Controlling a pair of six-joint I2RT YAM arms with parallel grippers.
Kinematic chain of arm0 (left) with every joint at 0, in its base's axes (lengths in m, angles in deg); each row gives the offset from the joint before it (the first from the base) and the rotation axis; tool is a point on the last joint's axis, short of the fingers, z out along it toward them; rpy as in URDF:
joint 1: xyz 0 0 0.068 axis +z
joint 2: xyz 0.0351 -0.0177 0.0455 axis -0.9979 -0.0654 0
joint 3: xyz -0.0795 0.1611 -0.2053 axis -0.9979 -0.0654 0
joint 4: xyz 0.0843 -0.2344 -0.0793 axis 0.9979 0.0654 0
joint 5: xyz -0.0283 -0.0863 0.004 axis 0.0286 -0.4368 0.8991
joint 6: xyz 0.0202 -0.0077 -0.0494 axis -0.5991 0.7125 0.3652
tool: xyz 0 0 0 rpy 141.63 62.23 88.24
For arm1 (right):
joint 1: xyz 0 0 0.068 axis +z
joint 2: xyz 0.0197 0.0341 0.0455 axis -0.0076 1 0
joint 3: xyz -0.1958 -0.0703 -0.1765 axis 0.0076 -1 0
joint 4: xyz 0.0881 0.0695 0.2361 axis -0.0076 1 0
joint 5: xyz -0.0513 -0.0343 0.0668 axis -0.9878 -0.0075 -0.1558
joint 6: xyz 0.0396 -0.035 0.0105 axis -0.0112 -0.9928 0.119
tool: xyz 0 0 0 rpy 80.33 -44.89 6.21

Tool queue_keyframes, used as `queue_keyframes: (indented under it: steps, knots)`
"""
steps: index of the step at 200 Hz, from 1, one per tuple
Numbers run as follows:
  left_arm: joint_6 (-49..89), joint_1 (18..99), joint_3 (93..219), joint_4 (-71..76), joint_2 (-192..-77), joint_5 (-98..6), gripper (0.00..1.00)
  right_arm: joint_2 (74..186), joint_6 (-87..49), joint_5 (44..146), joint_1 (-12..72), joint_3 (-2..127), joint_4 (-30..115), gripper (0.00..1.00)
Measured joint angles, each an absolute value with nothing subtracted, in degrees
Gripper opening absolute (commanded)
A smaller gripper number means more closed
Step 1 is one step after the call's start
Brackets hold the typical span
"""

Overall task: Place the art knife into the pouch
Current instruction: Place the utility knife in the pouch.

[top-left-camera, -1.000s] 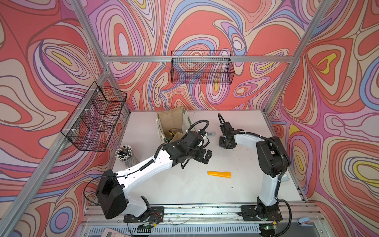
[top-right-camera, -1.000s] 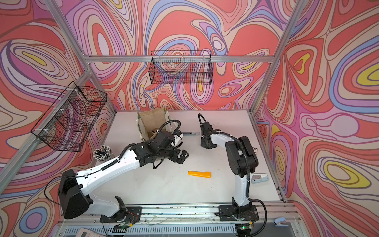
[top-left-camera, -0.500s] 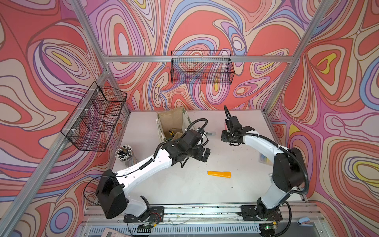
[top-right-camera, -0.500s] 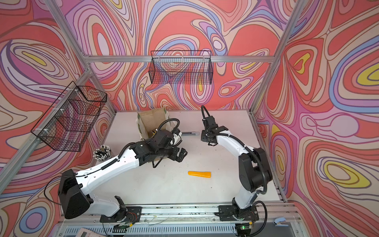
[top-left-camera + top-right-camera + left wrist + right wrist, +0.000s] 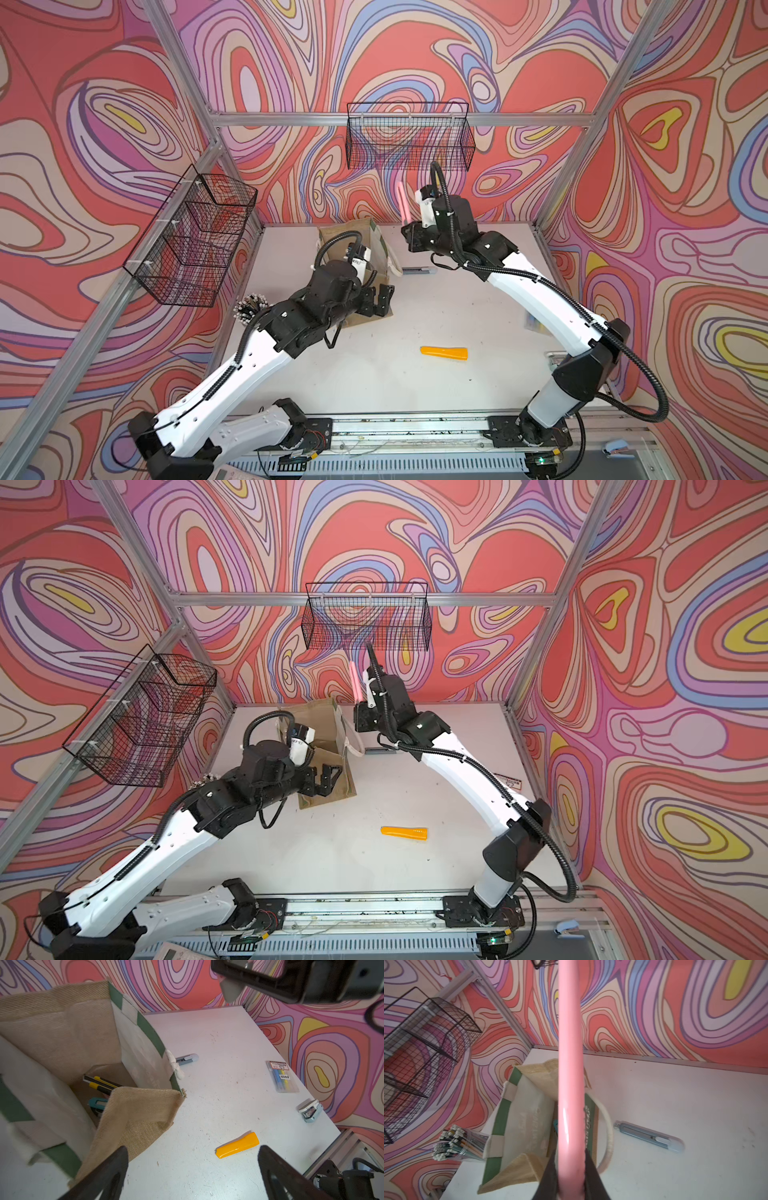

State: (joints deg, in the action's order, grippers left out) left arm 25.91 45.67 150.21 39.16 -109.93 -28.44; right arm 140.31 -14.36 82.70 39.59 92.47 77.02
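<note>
Aloft, right end effector (image 5: 569, 1161) pinching slim pink art knife (image 5: 569, 1053), left end effector (image 5: 193, 1149) wide, coarse jute pouch (image 5: 62, 1028)

Both top views look steeply down on the whole table (image 5: 374, 386) — wrist views sit close, sharing the pouch (image 5: 62, 1028).

The bag (image 5: 62, 1028) is coarse, rough-woven tan cloth with a smooth pale lining. The pink knife (image 5: 569, 1064) is glossy, smooth plastic; the orange knife (image 5: 238, 1145) looks plastic too. The table (image 5: 228, 1043) is matt, scuffed white.
</note>
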Motion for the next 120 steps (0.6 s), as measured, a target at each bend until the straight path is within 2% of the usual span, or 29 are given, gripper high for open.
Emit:
queue_keyframes:
  steps: [52, 101, 120]
  knots:
    - [26.8, 60.1, 148.3, 42.9, -102.6, -32.9, 1.0, 152.8, -12.6, 88.1, 45.4, 99.8, 78.5, 0.0]
    - [31.7, 78.2, 137.6, 41.6, -98.1, -50.3, 1.0, 161.0, -10.5, 91.1, 45.8, 103.6, 81.4, 0.0]
    - [34.1, 83.0, 133.7, 40.1, -98.1, -56.4, 1.0, 162.1, -10.0, 91.5, 45.8, 105.2, 81.8, 0.0]
